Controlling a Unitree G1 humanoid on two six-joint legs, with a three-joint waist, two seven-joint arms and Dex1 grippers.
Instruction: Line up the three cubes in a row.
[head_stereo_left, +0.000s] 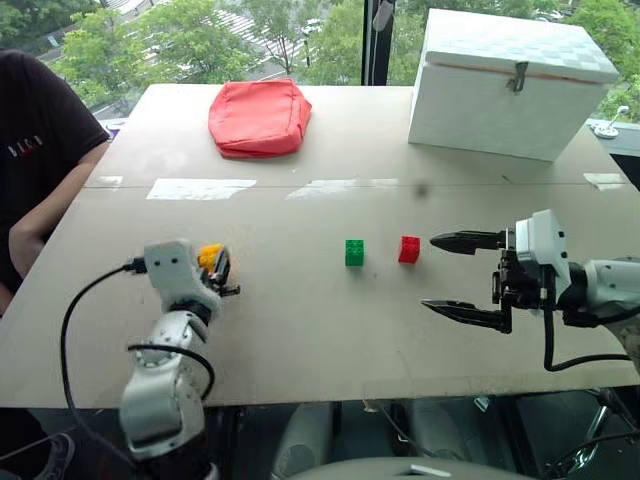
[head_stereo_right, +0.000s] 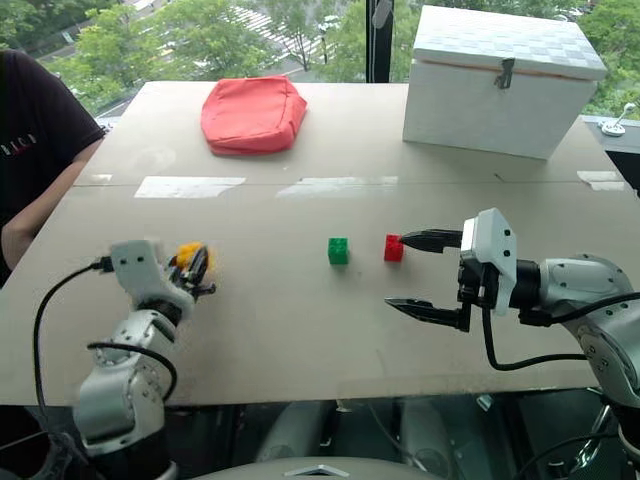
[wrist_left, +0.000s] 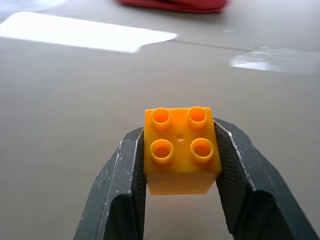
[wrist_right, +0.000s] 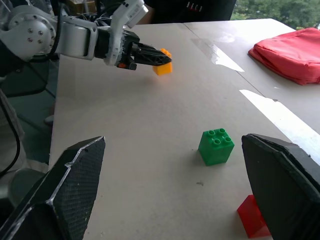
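My left gripper (head_stereo_left: 222, 268) is shut on the yellow cube (wrist_left: 182, 150), one finger on each side and its studs facing up. It holds the cube low over the left part of the table (head_stereo_left: 300, 330). Near the table's middle, the green cube (head_stereo_left: 354, 252) and the red cube (head_stereo_left: 409, 249) stand side by side with a small gap. To their right my right gripper (head_stereo_left: 428, 272) is open wide and points left. Its far fingertip is just right of the red cube without touching it. In the right wrist view the red cube (wrist_right: 252, 219) is partly hidden behind a finger.
A red fabric pouch (head_stereo_left: 259, 117) lies at the back of the table, left of centre. A big white box (head_stereo_left: 510, 85) with a latch stands at the back right. A person's arm (head_stereo_left: 35, 215) rests at the table's left edge. Black cables hang off both wrists.
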